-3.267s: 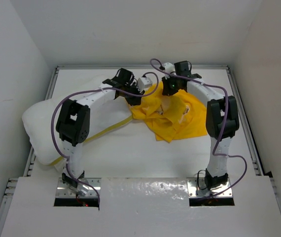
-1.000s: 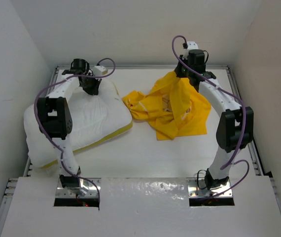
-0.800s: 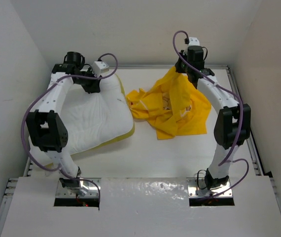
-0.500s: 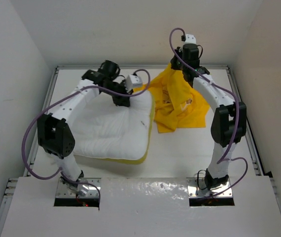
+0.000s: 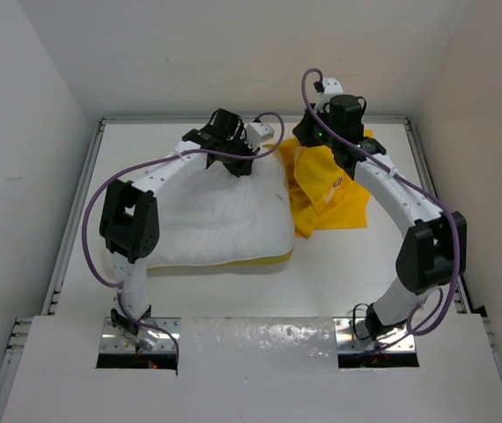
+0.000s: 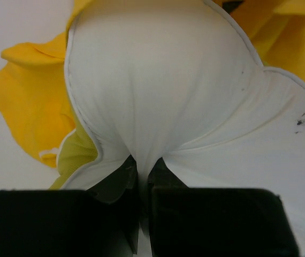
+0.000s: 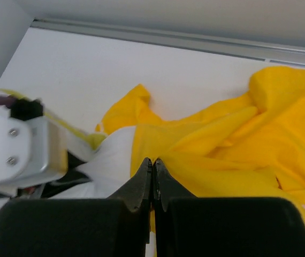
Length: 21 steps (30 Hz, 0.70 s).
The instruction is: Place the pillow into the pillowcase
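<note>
The left hand (image 6: 142, 179) is clamped on a far corner of the pillow (image 5: 207, 220), which lies on the bench (image 5: 339, 273) touching the pillowcase (image 5: 343, 198). The right hand (image 7: 152, 174) pinches the pillowcase's yellow cloth.

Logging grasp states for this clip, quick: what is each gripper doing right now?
Left gripper: closed, pinching a fold of the pillow.
Right gripper: closed, pinching the pillowcase.
</note>
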Tool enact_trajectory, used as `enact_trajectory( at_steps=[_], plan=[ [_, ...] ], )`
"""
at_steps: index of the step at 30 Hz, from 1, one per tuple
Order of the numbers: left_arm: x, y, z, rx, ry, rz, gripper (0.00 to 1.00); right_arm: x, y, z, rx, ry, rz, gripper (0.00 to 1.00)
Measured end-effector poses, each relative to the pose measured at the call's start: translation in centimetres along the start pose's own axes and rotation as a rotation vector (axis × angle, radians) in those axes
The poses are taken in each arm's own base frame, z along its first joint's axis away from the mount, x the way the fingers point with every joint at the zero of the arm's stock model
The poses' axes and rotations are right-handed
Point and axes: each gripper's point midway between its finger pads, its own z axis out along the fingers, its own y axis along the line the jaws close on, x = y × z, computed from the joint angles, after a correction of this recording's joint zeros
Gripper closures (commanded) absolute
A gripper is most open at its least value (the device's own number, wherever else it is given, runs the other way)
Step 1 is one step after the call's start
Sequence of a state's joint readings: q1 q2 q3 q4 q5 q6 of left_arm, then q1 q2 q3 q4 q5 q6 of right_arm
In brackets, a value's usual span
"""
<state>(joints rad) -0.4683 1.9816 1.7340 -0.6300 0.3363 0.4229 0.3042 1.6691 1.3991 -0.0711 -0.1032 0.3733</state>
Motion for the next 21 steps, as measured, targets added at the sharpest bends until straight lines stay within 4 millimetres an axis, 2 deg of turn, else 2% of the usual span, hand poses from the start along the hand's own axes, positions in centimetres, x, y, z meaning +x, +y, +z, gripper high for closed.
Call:
enact_trajectory(
  at_steps=[6,11,14,15,16,17,18,19,20,21],
  plan=[
    [-1.0,1.1,1.1,-0.082,-0.049,-0.055,1.0,1.4,2.5,-1.7,-0.098,0.079,-0.03,1.0],
    [-2.1,3.6,1.5,-0.175,-0.075,-0.204,1.0,5.4,3.2,-3.1,-0.15,0.239,-0.057,1.0],
    [-3.5,5.8,0.5,-0.228,-0.115,-0.278,1.0,8.0,3.6,-4.5,-0.199,0.358,-0.079,1.0],
    [-3.8,6.4,0.1,-0.243,-0.131,-0.286,0.99,8.6,3.8,-5.0,-0.218,0.398,-0.086,0.89],
    [-4.0,6.9,-0.2,-0.248,-0.144,-0.287,0.9,9.0,4.0,-5.2,-0.235,0.425,-0.086,0.7],
    [-4.1,7.2,-0.2,-0.248,-0.157,-0.28,0.74,9.2,4.3,-5.4,-0.252,0.447,-0.083,0.49],
    [-4.2,7.5,-0.1,-0.246,-0.168,-0.268,0.46,9.4,4.5,-5.4,-0.267,0.464,-0.079,0.36],
    [-4.2,7.7,0.0,-0.24,-0.182,-0.256,0.35,9.4,4.7,-5.2,-0.28,0.475,-0.08,0.05],
    [-4.3,7.9,0.1,-0.232,-0.195,-0.249,0.16,9.4,4.9,-4.9,-0.285,0.481,-0.077,0.01],
    [-4.4,7.9,0.3,-0.221,-0.203,-0.237,0.12,9.3,4.9,-4.6,-0.284,0.488,-0.08,0.01]
  ],
)
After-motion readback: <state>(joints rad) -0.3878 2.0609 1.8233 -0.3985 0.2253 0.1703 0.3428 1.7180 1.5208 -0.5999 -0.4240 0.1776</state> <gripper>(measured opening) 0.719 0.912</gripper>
